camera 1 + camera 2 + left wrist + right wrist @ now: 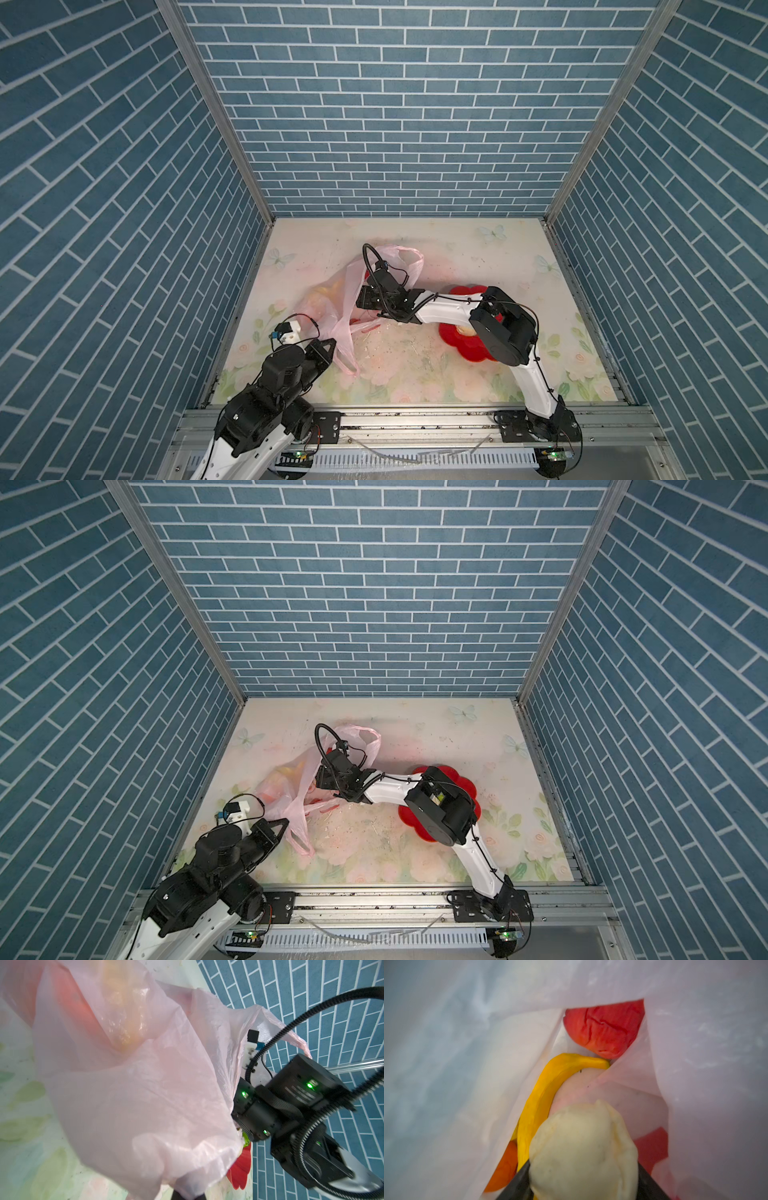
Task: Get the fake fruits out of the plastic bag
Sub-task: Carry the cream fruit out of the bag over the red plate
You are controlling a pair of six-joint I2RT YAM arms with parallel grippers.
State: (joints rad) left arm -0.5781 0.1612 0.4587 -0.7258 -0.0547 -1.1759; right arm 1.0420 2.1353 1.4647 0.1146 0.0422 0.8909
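The pink plastic bag [332, 303] [291, 791] lies on the left of the mat, mouth toward the right. My left gripper [330, 341] [188, 1196] is shut on the bag's near edge and holds the film [145, 1084] up. My right gripper [583, 1184] is inside the bag, hidden by it in both top views, with its fingers [519, 1184] gripping a cream ball [583, 1147]. Deeper inside lie a yellow banana [542, 1093], a red berry [604, 1028] and an orange [506, 1167].
The red flower-shaped plate [469, 353] [415, 816] sits right of the bag, partly under my right arm, with a pale fruit [465, 330] on it. A bit of green bumpy fruit [246, 1138] shows above the plate's rim [241, 1167]. Blue brick walls close three sides.
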